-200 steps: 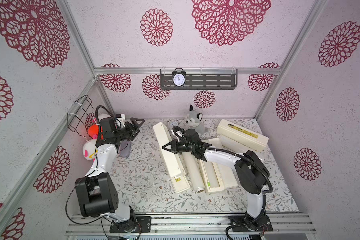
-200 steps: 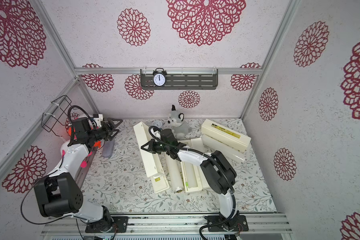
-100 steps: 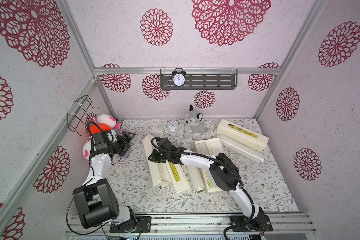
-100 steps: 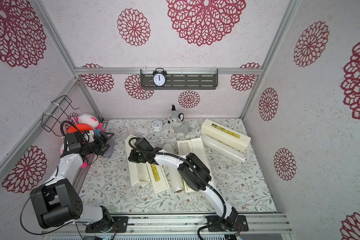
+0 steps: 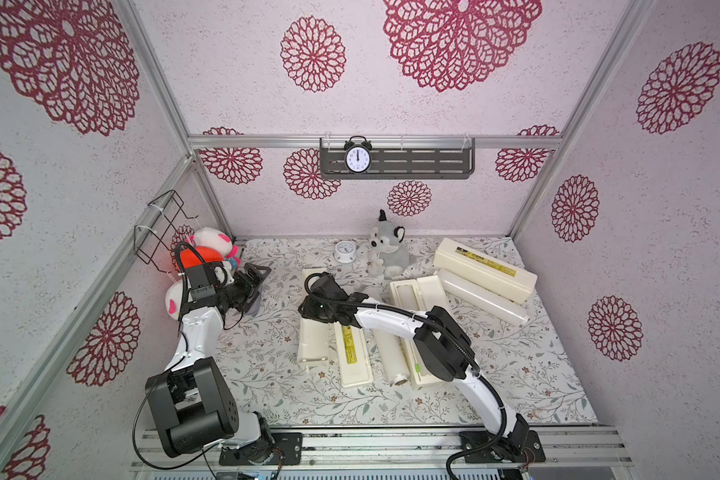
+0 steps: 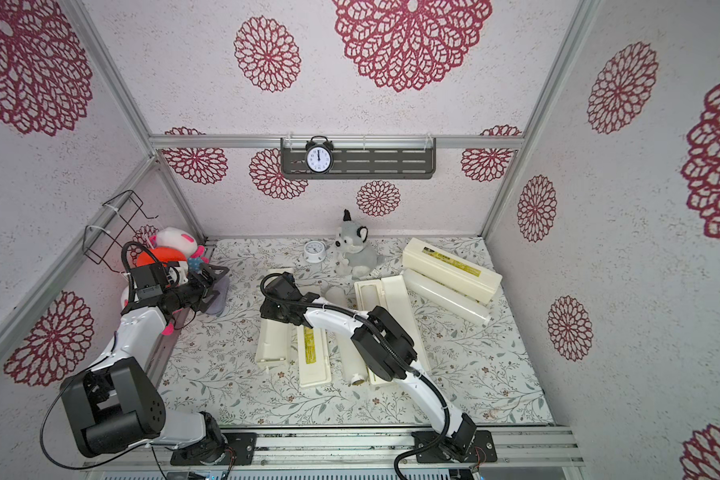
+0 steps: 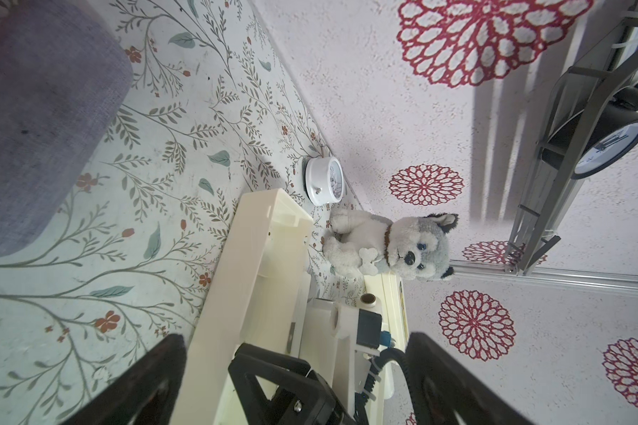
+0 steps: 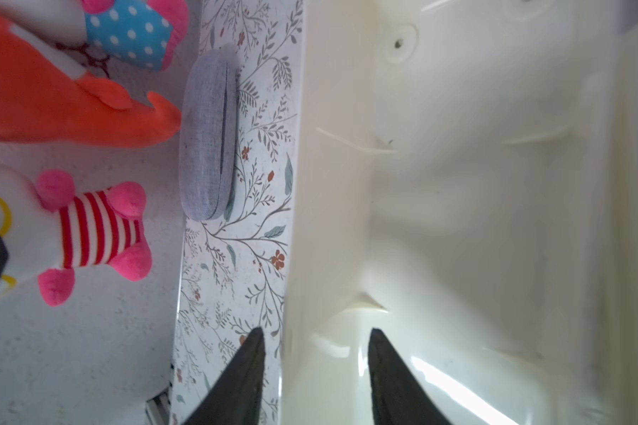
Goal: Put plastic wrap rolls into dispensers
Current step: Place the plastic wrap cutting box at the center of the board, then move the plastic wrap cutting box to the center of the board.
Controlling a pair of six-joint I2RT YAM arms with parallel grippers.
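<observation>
The left dispenser (image 5: pixel 313 345) lies open, its labelled lid (image 5: pixel 350 353) flat beside it. My right gripper (image 5: pixel 308 309) hangs over its far end, open. In the right wrist view its fingertips (image 8: pixel 314 331) straddle the tray's side wall (image 8: pixel 325 220) with gaps showing. A plastic wrap roll (image 5: pixel 389 353) lies on the mat between that lid and the middle open dispenser (image 5: pixel 431 291). Another roll (image 5: pixel 481 297) rests against the closed dispenser (image 5: pixel 485 266) at the back right. My left gripper (image 5: pixel 255 277) is open and empty near the left wall, above a grey pouch (image 6: pixel 221 297).
Plush toys (image 5: pixel 208 249) crowd the back left corner under a wire basket (image 5: pixel 163 226). A husky plush (image 5: pixel 387 249) and a small white clock (image 5: pixel 345 251) stand at the back. A shelf with an alarm clock (image 5: pixel 357 158) hangs on the back wall.
My right arm swung left, laying the left dispenser's tray flat beside its lid, and its jaws have parted. My left arm drew back toward the left wall, still open.
</observation>
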